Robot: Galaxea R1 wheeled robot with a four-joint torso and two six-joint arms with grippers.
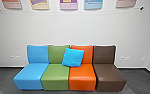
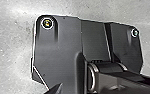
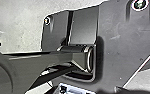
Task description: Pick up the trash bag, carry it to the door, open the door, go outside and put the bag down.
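Pale plain wall (image 1: 48, 30) behind a row of blue, green, orange and brown padded seats (image 1: 56, 72); bright-blue square cushion (image 1: 73, 58) leans mid-row. Trash bag: whereabouts uncertain; likely soft, best taken by its neck. Both pincers: opening, hold indeterminable.

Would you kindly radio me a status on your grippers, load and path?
Grippers and trash bag: status unclear. Row of four seats ahead, blue cushion on it. Straight on likely blocked.
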